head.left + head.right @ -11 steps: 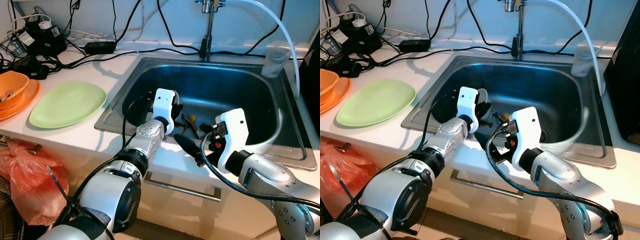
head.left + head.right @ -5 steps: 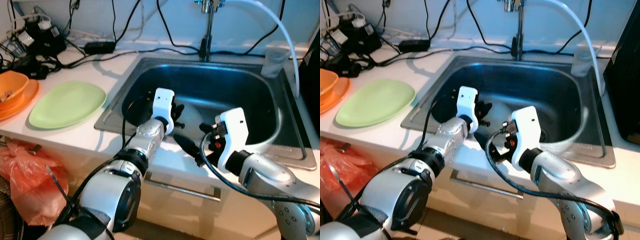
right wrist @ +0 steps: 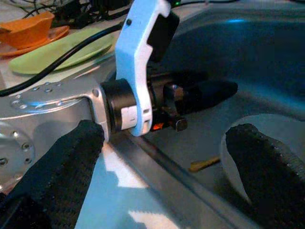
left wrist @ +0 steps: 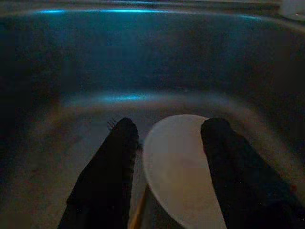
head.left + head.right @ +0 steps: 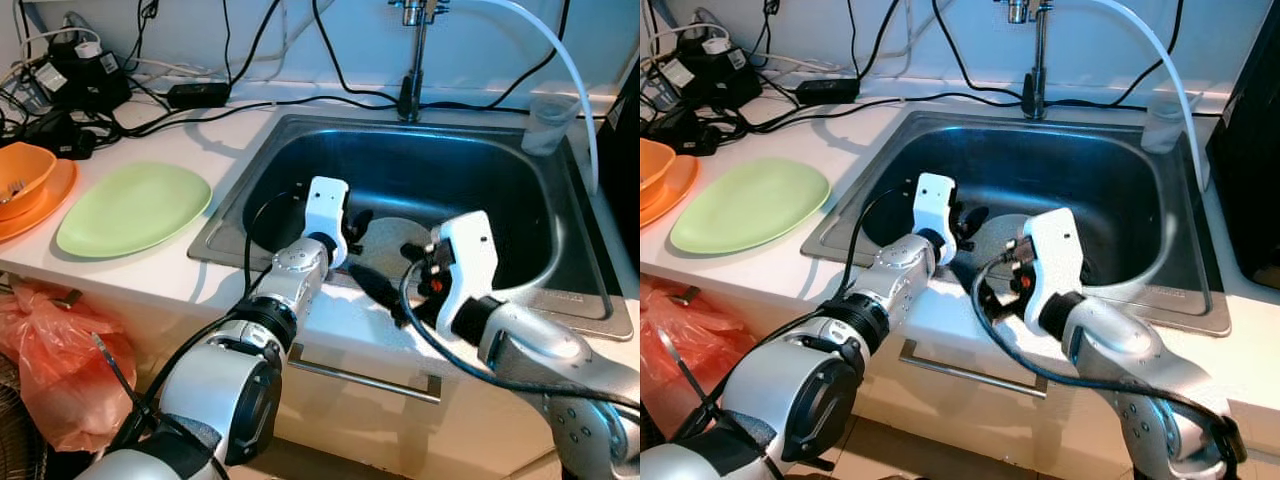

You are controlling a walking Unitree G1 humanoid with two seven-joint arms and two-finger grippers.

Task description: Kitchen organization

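A pale round plate (image 5: 385, 247) lies on the floor of the steel sink (image 5: 300, 130). My left gripper (image 5: 354, 226) reaches down into the sink and stands open just above the plate's near edge; in the left wrist view the plate (image 4: 183, 167) shows between the two black fingers (image 4: 110, 176). My right gripper (image 5: 395, 272) hovers open over the sink's front rim, beside the left wrist. In the right wrist view the plate (image 3: 276, 121) sits behind one finger (image 3: 267, 162), and a thin wooden stick (image 3: 205, 164) lies next to it.
On the counter to the left sit a green plate (image 5: 135, 207) and an orange bowl (image 5: 22, 175) on an orange dish. Cables and adapters (image 5: 70, 75) crowd the back left. Faucet (image 5: 413, 60), white hose and a plastic cup (image 5: 550, 120) stand behind the sink. An orange bag (image 5: 50, 350) hangs below.
The pale plate now lies flat on the sink floor, where sticks and dark utensils showed a second ago. Both arms have stayed about where they were.
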